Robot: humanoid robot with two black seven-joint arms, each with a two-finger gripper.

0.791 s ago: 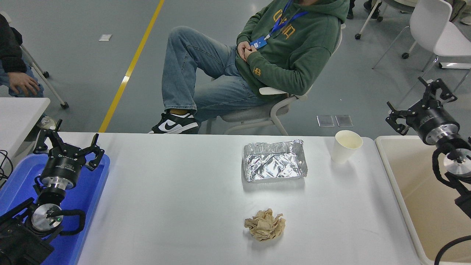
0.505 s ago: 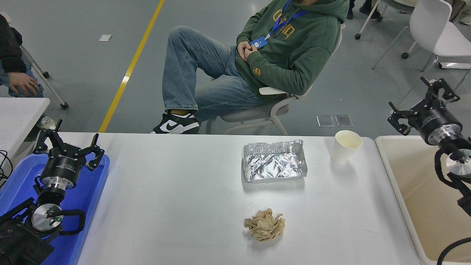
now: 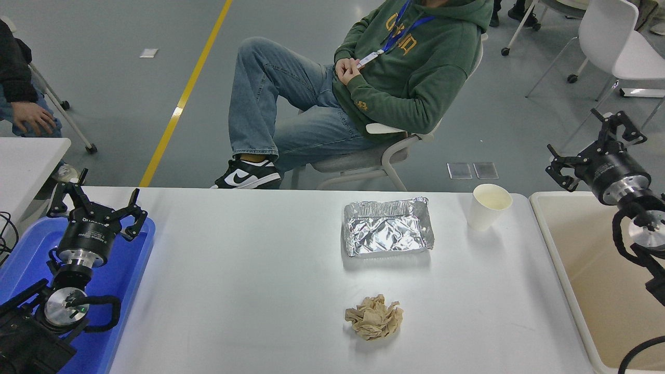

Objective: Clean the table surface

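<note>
- Right gripper hangs past the table surface's right edge, up over the far end of the beige bin; its fingers are spread wide and they grip nothing; it points away toward the grey floor
- Left gripper sits over the blue tray at the surface's left edge; claws splayed wide too, nothing between them
- Now the table surface: a broad white top running from the tray on the left to the bin on the right; three things lie on it, all in the right half
- Crumpled foil tray rests near the far edge, right of centre; its rim is bent and creased, the shiny inside faces up
- White paper cup stands upright at the far right corner, just beside the foil tray but apart from it; mouth open to the top
- Brown paper wad lies toward the near edge, in line with the foil tray and well apart from it; scrunched into a loose ball
- Neither gripper touches any of the three
- Beyond the far edge a person in a green hoodie leans back on a chair, hands folded at the lap; another person's hand shows at the upper left, above a smaller white table corner
</note>
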